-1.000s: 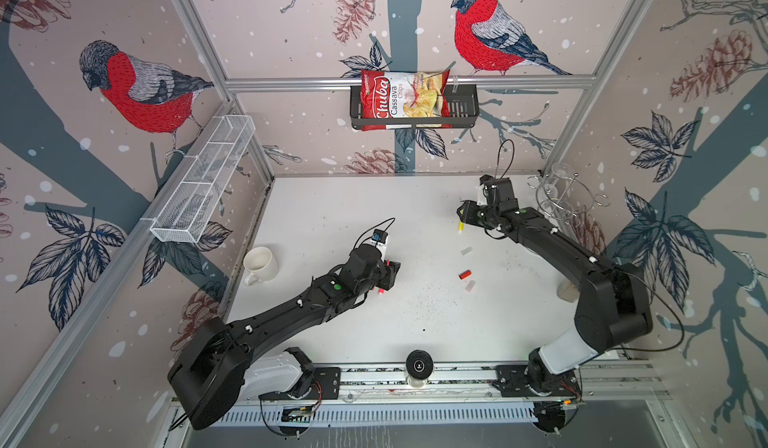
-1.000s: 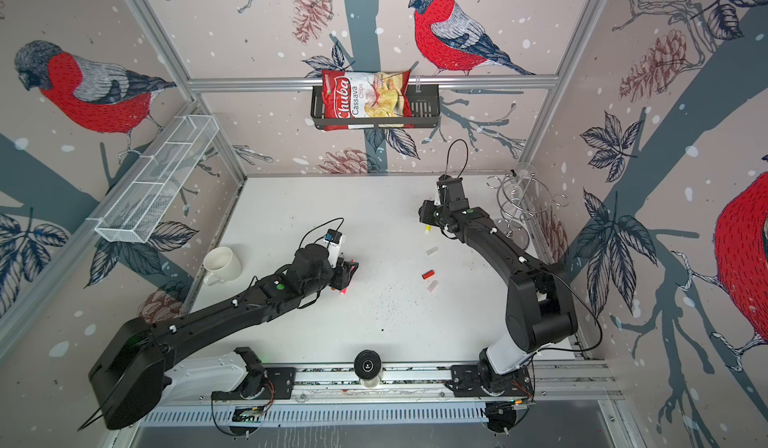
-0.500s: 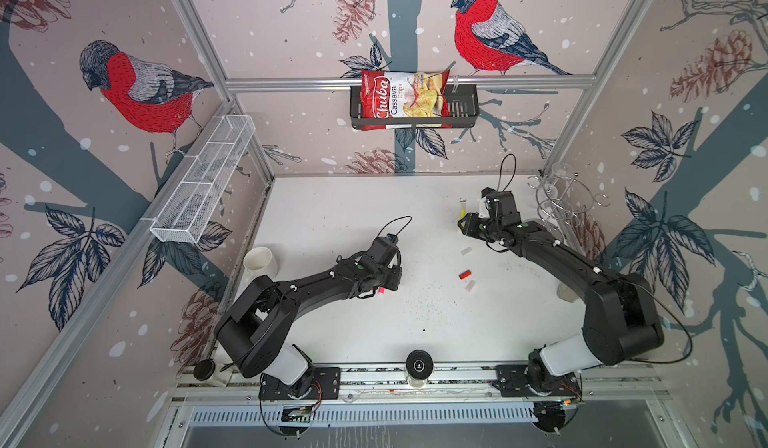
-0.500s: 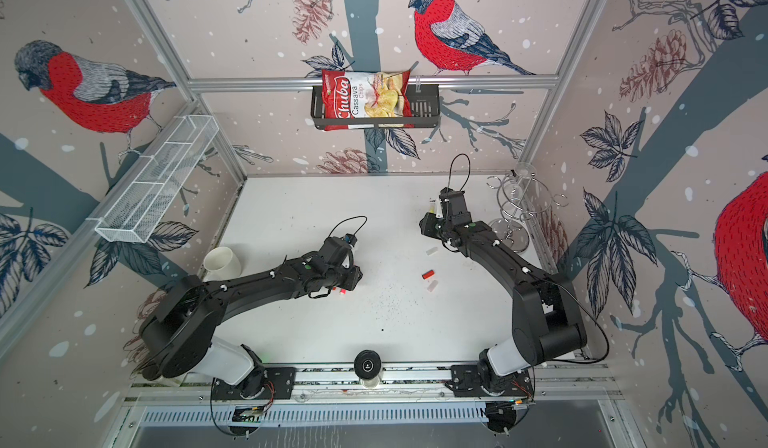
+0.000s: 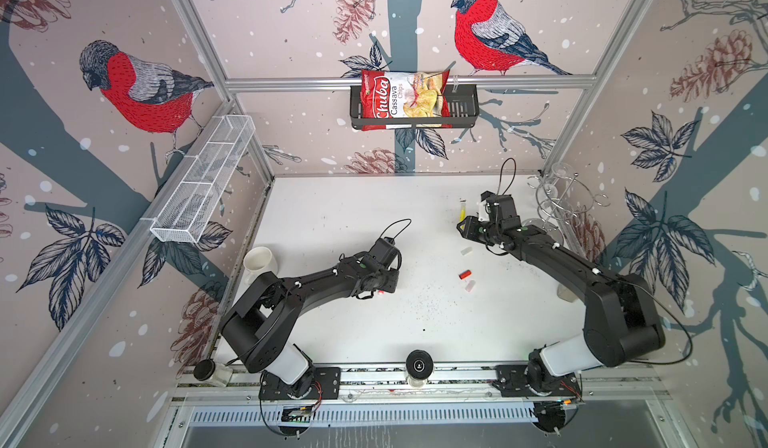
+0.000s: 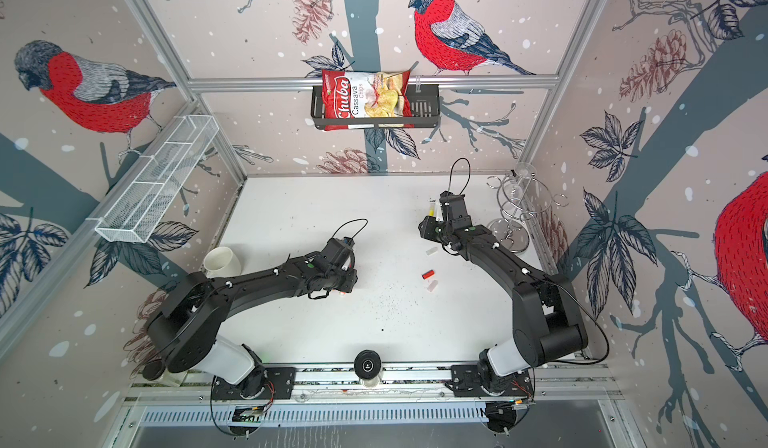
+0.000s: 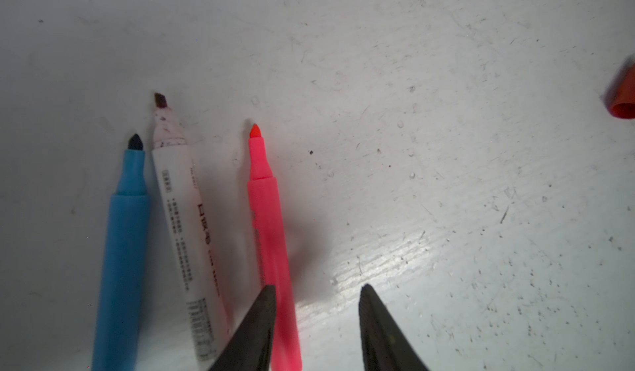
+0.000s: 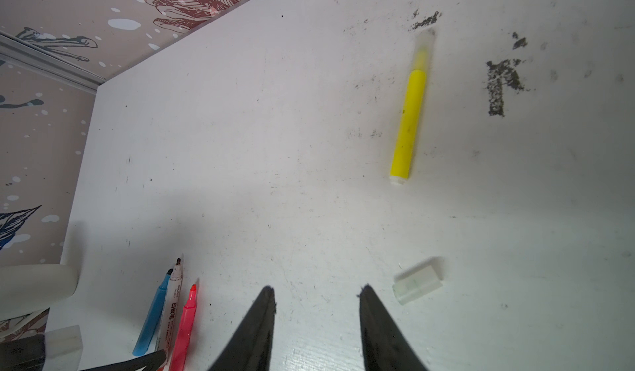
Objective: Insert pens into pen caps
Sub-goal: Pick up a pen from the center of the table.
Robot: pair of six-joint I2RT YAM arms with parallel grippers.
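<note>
In both top views the white table [image 5: 332, 217] has a mug [image 5: 259, 259] by its left edge and a wire glass stand [image 5: 557, 205] by its right edge. A chips bag [image 5: 405, 99] sits in a black basket [image 5: 463, 107] on the back wall. The yellow pen [image 6: 433, 209] lies near the back, just beside the right gripper [image 5: 460, 228]. In the middle lies a red cap [image 5: 464, 275], with a whitish cap [image 5: 466, 251] behind it and a second whitish cap [image 5: 470, 286] in front of it. The left gripper [image 5: 392, 284] is low over the table and hides the other pens.

In the left wrist view the blue pen [image 7: 120, 249], the white pen [image 7: 185, 231] and the pink pen [image 7: 271, 231] lie side by side with bare tips. The left gripper's jaws are apart. The pink pen runs right along one finger [image 7: 257, 328]. I cannot tell if they touch. The red cap shows at the edge.

In the right wrist view the right gripper's jaws are apart and hold nothing; only bare table is between them. The whitish cap [image 8: 417, 283] lies just beside one finger. The yellow pen lies farther off, its tip inside a see-through cap [image 8: 426, 41].
</note>
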